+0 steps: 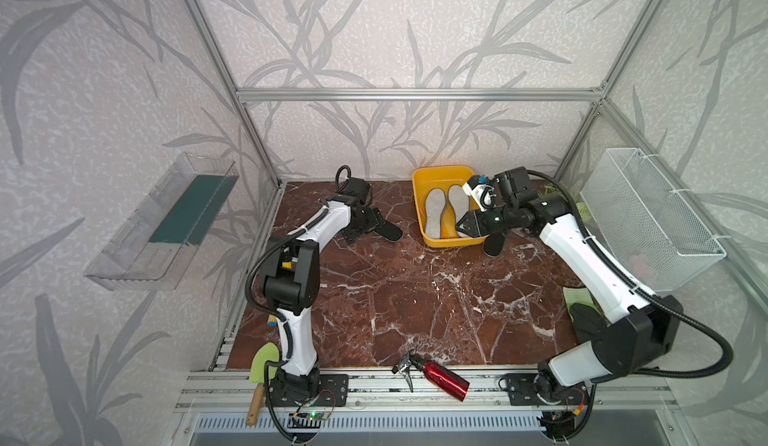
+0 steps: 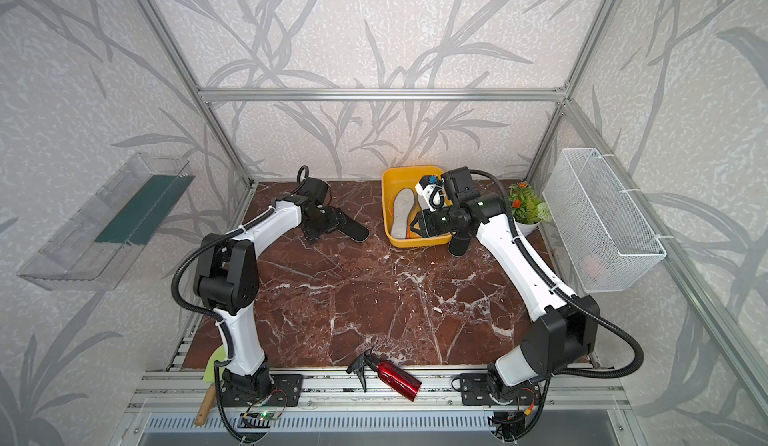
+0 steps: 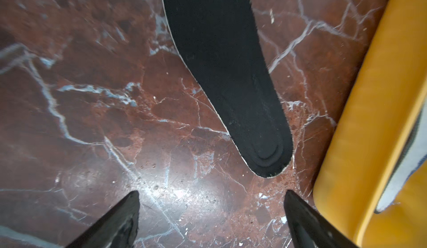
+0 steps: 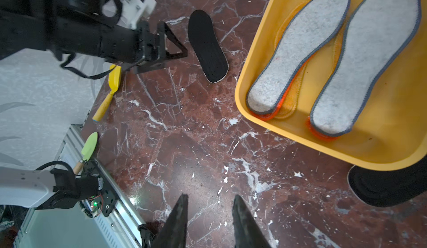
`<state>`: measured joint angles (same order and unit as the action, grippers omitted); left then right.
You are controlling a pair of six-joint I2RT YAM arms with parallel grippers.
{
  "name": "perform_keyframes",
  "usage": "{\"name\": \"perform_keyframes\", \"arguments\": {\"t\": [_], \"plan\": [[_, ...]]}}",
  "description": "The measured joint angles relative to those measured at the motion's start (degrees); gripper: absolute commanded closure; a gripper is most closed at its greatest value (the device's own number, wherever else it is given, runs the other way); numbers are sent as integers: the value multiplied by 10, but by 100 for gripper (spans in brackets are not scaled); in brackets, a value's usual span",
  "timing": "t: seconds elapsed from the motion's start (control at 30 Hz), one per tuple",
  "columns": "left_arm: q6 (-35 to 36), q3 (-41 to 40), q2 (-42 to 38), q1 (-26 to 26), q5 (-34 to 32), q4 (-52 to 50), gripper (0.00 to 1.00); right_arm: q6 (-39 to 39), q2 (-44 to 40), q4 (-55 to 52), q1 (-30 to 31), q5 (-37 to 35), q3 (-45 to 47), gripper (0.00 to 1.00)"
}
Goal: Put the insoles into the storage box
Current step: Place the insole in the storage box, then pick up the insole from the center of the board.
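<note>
Grey insoles (image 4: 298,57), two of them, lie side by side in the storage box (image 4: 256,57). Their long axis follows the box's length, far to near, with the narrower ends at the near wall. Red-orange insoles (image 4: 321,134) and a yellow-orange insole (image 4: 291,99) peek out under them, same heading. The box sits at the far side of the table (image 1: 374,298), right of centre.

A black insole (image 3: 231,73) lies flat on the table just left of the box, not touching it. Its axis is diagonal, far-left to near-right, with the narrower rounded end toward the box. A second black insole (image 1: 492,244) is at the box's near-right corner, mostly hidden by the box and my right arm, so I can't tell its axis.

My left fingers (image 3: 124,216) are spread wide with nothing between, over bare table just short of the first black insole's narrow end. My right fingers (image 4: 178,219) are apart with a smaller gap, empty, raised by the box's near end.
</note>
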<state>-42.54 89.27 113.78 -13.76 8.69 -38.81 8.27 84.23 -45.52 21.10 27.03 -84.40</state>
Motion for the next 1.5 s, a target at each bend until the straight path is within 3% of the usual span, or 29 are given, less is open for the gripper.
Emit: {"name": "perform_keyframes", "arguments": {"t": [0.27,0.5,0.87,1.2,1.5], "plan": [[-12,57,48,2,4,-31,5,66,-132,80,0,37,153,66],[-31,94,88,4,4,-49,5,105,-160,123,0,50,219,66],[-69,148,122,11,-14,-69,18,112,-177,135,0,52,229,66],[-118,149,139,13,-32,-48,25,110,-174,145,0,52,235,67],[-146,181,166,15,-44,-47,39,92,-153,153,0,71,236,68]]}}
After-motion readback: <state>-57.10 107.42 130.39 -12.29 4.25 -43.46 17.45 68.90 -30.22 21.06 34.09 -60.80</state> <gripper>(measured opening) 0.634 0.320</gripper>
